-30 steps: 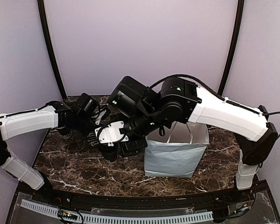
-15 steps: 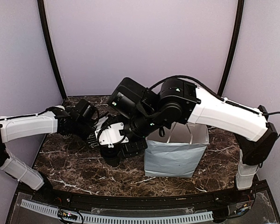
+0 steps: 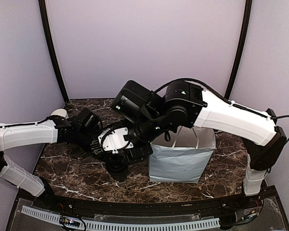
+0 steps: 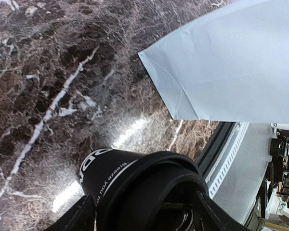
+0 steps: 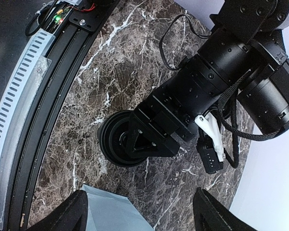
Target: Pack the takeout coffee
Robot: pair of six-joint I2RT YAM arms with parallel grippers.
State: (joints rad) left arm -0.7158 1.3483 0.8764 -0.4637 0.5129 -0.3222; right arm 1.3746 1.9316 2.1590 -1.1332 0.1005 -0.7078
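Note:
The takeout coffee (image 3: 117,169) is a black paper cup with white lettering and a black lid (image 4: 154,192). It sits between the fingers of my left gripper (image 4: 144,214), which is shut on its sides just below the lid. From above, the right wrist view shows the lid (image 5: 113,139) under a left finger (image 5: 142,142). My right gripper (image 5: 144,211) hangs open and empty high over the cup. A corner of the white paper bag (image 3: 180,161) lies below its fingers. The bag stands upright just right of the cup.
Both arms crowd the middle of the dark marble table (image 3: 77,173). A white cup rim (image 3: 59,113) shows at the far left behind the left arm. The slotted rail of the near edge (image 5: 19,110) runs close to the cup. A bag corner (image 4: 149,57) points toward the cup.
My left gripper has narrowed onto the cup and carried it toward the near edge and slightly right. The white cup rim at far left has come into view. The right arm has held still.

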